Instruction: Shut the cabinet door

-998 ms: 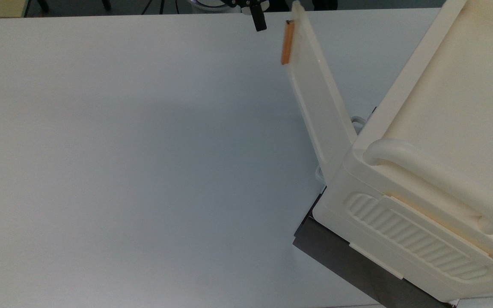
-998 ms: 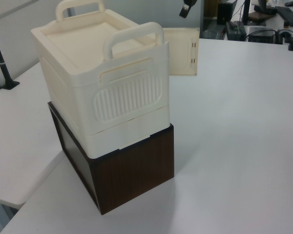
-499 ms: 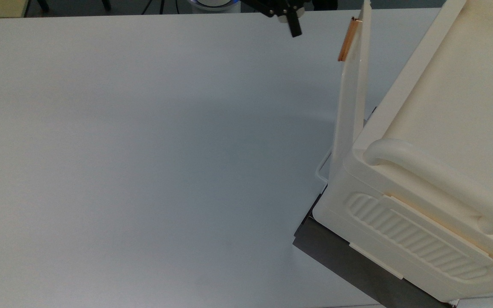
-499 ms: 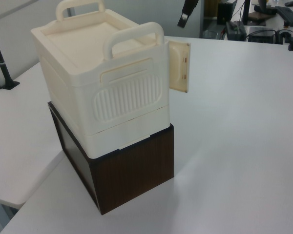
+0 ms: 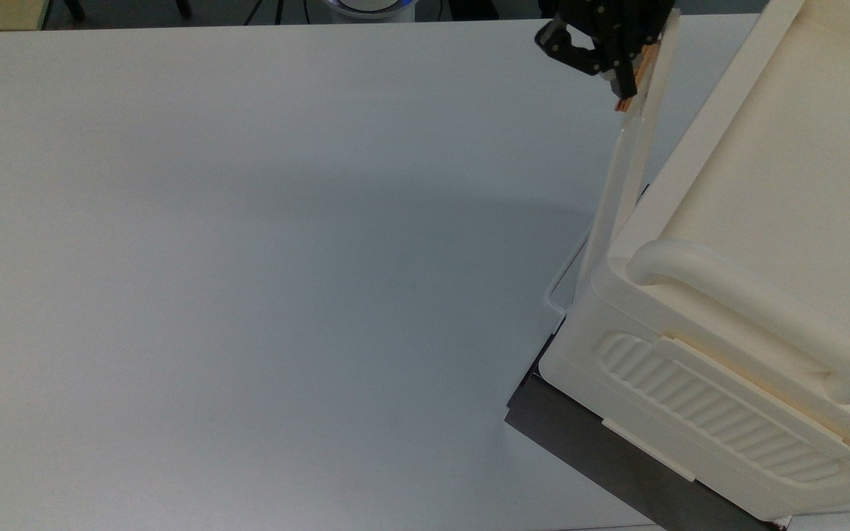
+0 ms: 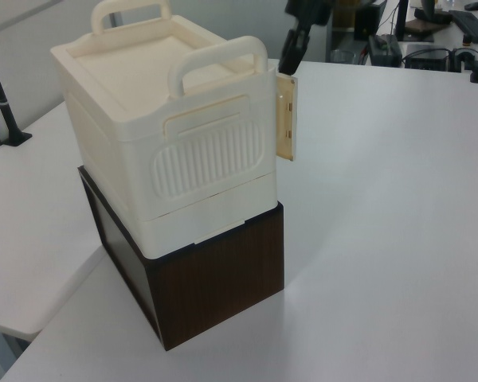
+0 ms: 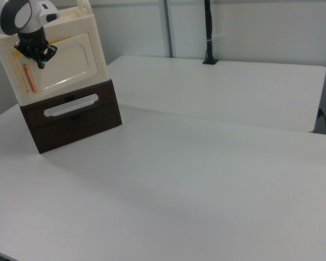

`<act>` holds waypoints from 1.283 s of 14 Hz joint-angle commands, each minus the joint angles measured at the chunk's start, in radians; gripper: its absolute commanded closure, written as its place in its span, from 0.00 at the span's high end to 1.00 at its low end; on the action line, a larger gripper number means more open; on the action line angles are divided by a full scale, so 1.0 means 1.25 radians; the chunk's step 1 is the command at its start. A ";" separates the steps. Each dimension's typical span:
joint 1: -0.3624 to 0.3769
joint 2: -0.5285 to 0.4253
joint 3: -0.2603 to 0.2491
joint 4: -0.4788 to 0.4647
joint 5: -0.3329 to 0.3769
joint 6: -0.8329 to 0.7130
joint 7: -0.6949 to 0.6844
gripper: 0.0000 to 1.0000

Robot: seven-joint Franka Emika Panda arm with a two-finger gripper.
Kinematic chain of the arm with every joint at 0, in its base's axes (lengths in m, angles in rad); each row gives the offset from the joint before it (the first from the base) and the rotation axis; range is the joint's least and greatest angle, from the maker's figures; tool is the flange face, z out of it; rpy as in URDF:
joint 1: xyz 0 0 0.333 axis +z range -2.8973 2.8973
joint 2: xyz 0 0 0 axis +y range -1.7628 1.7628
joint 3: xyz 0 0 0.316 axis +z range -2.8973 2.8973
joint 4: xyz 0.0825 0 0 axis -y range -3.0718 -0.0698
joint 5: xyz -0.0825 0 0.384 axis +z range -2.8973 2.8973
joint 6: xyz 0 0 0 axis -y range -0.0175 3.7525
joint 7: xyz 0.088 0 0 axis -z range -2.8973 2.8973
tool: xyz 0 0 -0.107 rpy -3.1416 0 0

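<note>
White table (image 5: 248, 258), cream cabinet (image 6: 167, 143), cabinet door (image 7: 62, 60) nearly shut, jaws' state unclear

Bare table (image 5: 248, 258) lies open beside the ajar cabinet door (image 5: 628, 177).

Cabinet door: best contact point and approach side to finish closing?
Judging by pose, the cabinet door is best taken at its free end by the copper handle, from the outer face. It is hinged at the far end and ajar; the end effector is there.

Cabinet door (image 7: 60, 57): smooth cream plastic, slight sheen. Base cabinet (image 6: 215, 278): dark wood-grain. Table (image 5: 248, 258): matt white.
</note>
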 commanded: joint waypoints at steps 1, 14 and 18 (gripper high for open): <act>0.036 0.020 -0.008 -0.005 0.015 0.126 -0.020 0.00; -0.083 -0.023 -0.026 -0.035 -0.103 -0.069 -0.019 0.00; -0.137 -0.052 -0.087 -0.051 -0.179 -0.248 -0.016 0.00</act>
